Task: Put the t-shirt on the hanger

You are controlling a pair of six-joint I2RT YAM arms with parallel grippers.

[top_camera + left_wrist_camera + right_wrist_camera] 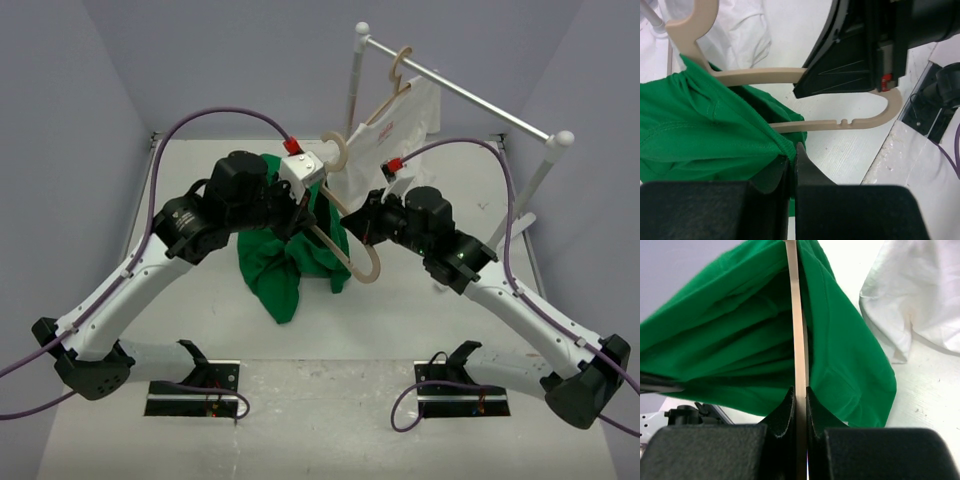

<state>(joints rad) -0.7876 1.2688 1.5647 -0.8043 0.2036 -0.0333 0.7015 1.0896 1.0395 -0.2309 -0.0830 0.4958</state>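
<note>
The green t-shirt [280, 265] hangs bunched over one arm of the pale wood hanger [372, 268], which is held in the air above the table with its hook pointing toward the rack. My left gripper [301, 216] is shut on the t-shirt's ribbed edge [785, 150], just below the hanger's lower bar [850, 123]. My right gripper [367, 224] is shut on the hanger's bare arm, seen edge-on [797, 315] between its pads. In the right wrist view the t-shirt [730, 340] drapes down both sides of that arm.
A white garment [400, 120] hangs on a second wooden hanger from the white rack rail [470, 98] at the back right, close behind the held hanger. Grey walls enclose the white table [200, 300]. Purple cables arch over both arms.
</note>
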